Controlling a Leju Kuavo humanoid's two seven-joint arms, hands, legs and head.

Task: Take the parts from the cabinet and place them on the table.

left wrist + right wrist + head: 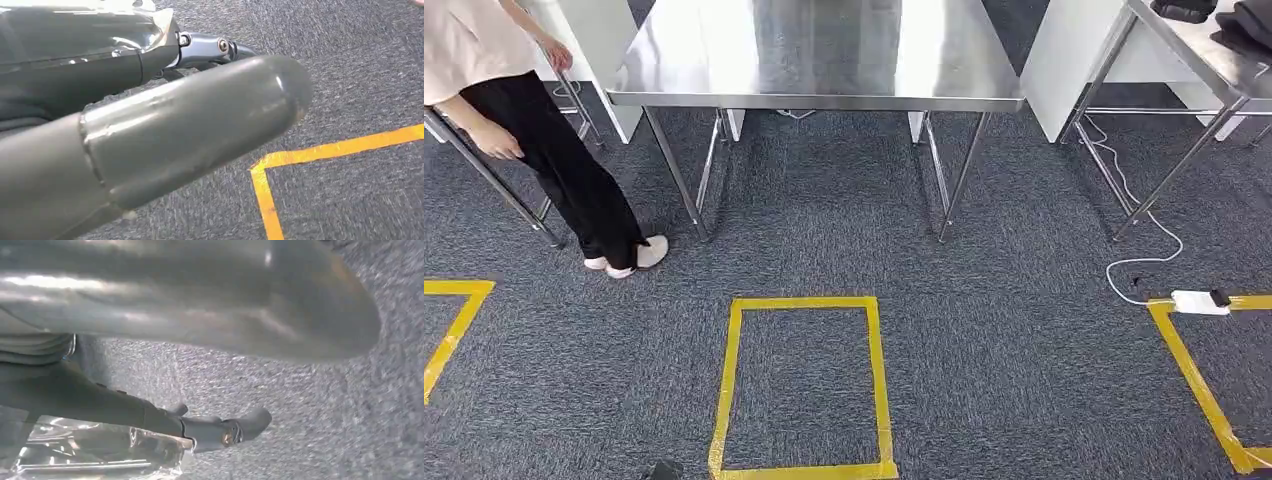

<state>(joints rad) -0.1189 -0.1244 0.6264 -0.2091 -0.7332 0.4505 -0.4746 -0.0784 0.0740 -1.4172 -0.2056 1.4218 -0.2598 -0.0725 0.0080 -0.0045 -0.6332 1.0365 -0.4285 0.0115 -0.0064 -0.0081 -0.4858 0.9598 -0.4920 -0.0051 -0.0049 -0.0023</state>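
Note:
A bare steel table (pixel 824 60) stands straight ahead across the carpet. In the left wrist view my left hand (pixel 175 135) hangs over the carpet, its thick grey thumb in front. Carpet and a yellow tape line lie beyond its dark fingers (pixel 220 47). In the right wrist view my right hand (pixel 200 295) hangs the same way. Its dark fingers (pixel 215 430) lie along crinkled clear plastic; the hand holds nothing.
A person (pixel 574 180) stands at the steel table's left front corner, between it and another table frame. A second table (pixel 1194 45) stands at the right. Yellow tape rectangles (pixel 799 300) mark the carpet. A white power strip (pixel 1199 302) and its cable lie at the right.

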